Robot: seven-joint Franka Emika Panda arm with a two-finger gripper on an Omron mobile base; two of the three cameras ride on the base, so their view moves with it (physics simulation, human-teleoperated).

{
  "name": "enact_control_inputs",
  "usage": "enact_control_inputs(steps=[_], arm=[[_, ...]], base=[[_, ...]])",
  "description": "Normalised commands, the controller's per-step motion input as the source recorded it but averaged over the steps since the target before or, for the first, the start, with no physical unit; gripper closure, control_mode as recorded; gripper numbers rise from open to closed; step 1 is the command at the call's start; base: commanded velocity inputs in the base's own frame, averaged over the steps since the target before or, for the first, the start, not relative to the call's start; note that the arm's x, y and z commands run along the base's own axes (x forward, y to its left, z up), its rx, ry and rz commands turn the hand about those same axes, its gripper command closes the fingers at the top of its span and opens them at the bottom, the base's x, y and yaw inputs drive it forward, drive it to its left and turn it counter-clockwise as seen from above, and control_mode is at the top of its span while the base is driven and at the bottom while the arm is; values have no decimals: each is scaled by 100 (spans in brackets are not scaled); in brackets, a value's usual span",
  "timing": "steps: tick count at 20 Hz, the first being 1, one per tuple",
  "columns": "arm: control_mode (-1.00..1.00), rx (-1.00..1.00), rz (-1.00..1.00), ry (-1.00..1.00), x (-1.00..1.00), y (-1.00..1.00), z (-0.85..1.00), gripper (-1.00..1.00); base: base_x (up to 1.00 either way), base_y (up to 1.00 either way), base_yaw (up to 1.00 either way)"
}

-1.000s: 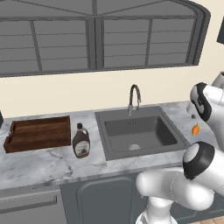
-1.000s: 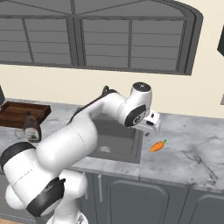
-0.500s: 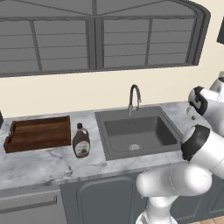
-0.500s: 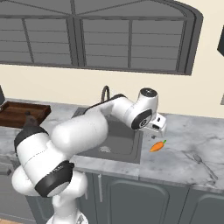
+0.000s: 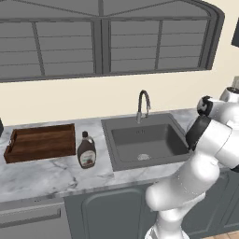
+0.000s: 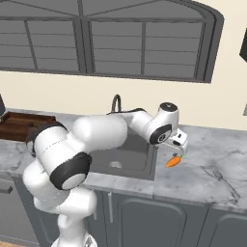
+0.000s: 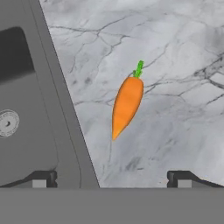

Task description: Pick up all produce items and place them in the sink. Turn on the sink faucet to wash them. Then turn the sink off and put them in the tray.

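One carrot point(image 7: 127, 105) is seen lying on the marble bench point(image 7: 175, 65) in the hand view, its green stub pointing to about 1 o'clock and its tip to 7 o'clock. The sink point(image 7: 26, 109) lies at 9 o'clock of it, with the round drain point(image 7: 8, 123) showing; carrot and sink rim are apart. The tool point(image 7: 111, 178) is spread wide and empty, its two tips standing at either side below the carrot. In the right base view the tool point(image 6: 177, 148) is held just above the carrot point(image 6: 172, 160), beside the sink's right rim. In the left base view a faucet point(image 5: 143, 103) is set behind the sink point(image 5: 145, 140); a syrup bottle point(image 5: 86, 150) and a wooden tray point(image 5: 42, 142) are placed at 9 o'clock of it.
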Motion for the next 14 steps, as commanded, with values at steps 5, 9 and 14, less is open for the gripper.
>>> enact_control_inputs(steps=[5,9,14], arm=[[-100,1,-3,8,33,-25,-28,-100],[-100,4,-2,9,34,-25,-31,-100],[-100,4,-1,7,26,-20,-29,-100]], base=[[0,0,0],[0,0,0],[0,0,0]])
